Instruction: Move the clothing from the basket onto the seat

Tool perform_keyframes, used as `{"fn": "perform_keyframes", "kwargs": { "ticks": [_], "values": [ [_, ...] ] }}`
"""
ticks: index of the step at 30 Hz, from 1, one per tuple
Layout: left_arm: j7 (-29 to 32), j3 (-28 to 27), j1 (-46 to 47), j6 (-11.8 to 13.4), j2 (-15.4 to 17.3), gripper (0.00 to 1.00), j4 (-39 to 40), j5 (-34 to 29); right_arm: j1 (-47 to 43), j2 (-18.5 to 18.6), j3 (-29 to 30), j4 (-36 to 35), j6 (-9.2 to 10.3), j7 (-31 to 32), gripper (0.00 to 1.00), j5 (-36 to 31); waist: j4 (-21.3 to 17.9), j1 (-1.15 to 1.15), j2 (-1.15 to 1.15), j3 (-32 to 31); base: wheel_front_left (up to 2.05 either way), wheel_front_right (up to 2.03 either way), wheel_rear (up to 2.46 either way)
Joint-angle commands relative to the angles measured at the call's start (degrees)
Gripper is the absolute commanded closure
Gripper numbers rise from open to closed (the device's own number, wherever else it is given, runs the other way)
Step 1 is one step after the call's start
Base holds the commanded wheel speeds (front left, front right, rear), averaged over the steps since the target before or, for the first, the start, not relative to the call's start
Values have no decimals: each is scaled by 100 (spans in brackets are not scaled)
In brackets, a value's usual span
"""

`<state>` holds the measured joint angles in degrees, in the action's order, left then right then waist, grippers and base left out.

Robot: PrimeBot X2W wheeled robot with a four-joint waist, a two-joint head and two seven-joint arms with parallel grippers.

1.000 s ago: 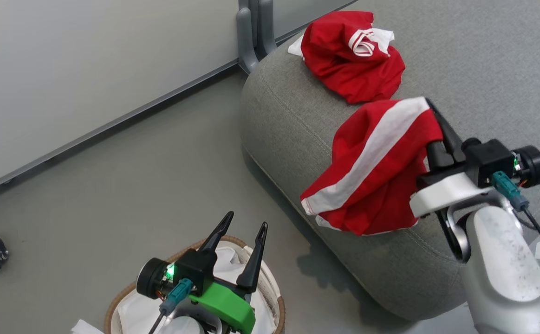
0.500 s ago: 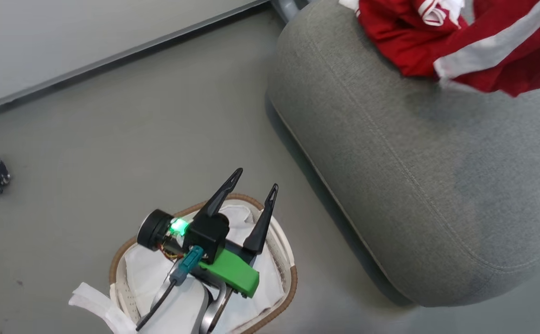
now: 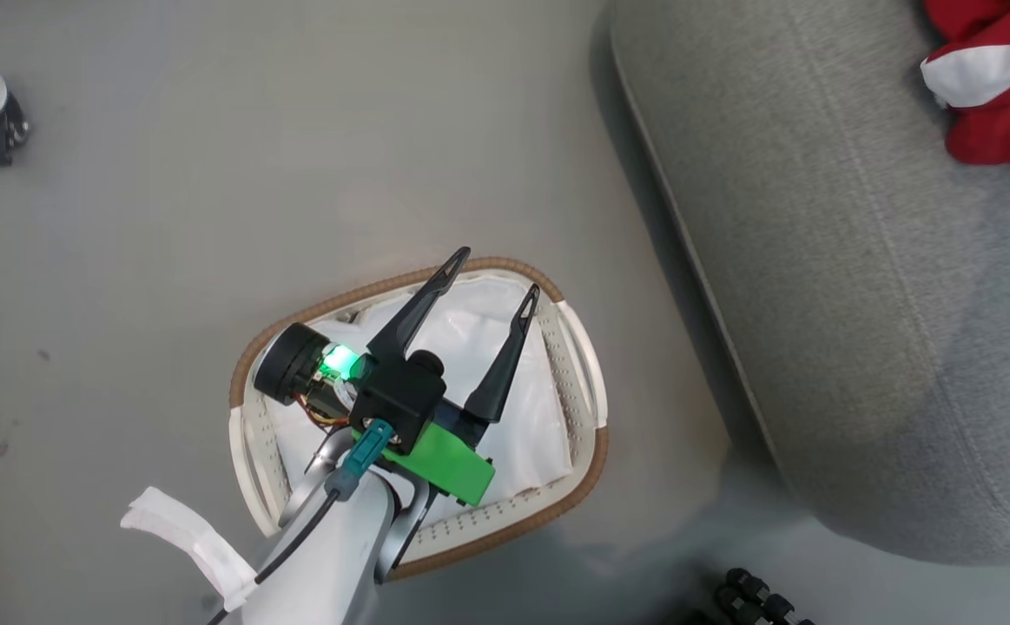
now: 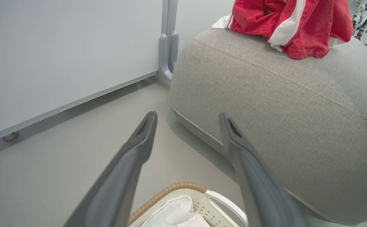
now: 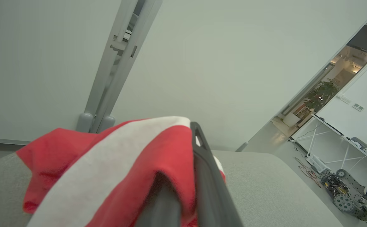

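**Inspector:** Left side?

**Assistant:** The left claw (image 3: 497, 271) is spread wide and hangs above the basket (image 3: 587, 451). The basket stands on the floor (image 3: 209, 217), just beside the seat's (image 3: 861, 304) rounded edge, with a white liner (image 3: 531, 425) inside it.

**Inspector:** And the clothing?

**Assistant:** The clothing (image 4: 297, 22) is red with white stripes, heaped on the seat's top, back from the edge that faces the basket. The right claw (image 5: 196, 135) is pressed together on a striped fold of it, and the fabric drapes over the fingers.

Head view looks down; 2 wrist views look across seat (image 3: 817, 260), shared.
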<state>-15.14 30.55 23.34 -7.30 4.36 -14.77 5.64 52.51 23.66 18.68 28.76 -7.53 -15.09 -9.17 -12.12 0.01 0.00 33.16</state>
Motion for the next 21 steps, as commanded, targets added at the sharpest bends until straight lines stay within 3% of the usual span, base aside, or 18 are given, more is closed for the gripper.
{"fn": "perform_keyframes", "kwargs": {
  "ticks": [1, 7, 8, 9, 10, 12, 13, 21],
  "values": [
    [0, -10, 130, -16, 27, 0, 17, -54, -15, -64, 82, 112, 8, -12, 100, -53, 323, -1, 0, 481, 0, 0, 0],
    [0, -19, 216, -17, 105, 0, -24, -83, -144, -339, 213, 462, 8, -12, 100, -218, 229, -1, 0, 528, 0, 0, 0],
    [0, -17, 219, -17, 111, 0, -34, -81, -146, -379, 218, 469, 8, -12, 89, -239, 211, -1, 0, 513, 0, 0, 0],
    [0, -20, 219, -17, 119, 0, -43, -75, -177, -421, 223, 464, 8, -12, 67, -251, 190, -1, 0, 490, 0, 0, 0],
    [0, -27, 213, -17, 126, 0, -52, -67, -223, -448, 222, 450, 8, -12, 55, -251, 167, -1, 0, 457, 0, 0, 0],
    [0, -32, 186, -16, 122, 0, -64, -40, -315, -498, 201, 410, 8, -12, 11, -247, 129, -1, 0, 390, 0, 0, 0],
    [0, -35, 165, -16, 120, 0, -73, -23, -344, -512, 200, 393, 8, -12, 0, -238, 113, -1, 0, 356, 0, 0, 0],
    [0, -53, -8, -19, 72, 0, -109, 147, -932, -667, 316, 55, 8, -11, 0, -304, -2, -1, 0, -149, 0, 0, 0]
  ]
}}
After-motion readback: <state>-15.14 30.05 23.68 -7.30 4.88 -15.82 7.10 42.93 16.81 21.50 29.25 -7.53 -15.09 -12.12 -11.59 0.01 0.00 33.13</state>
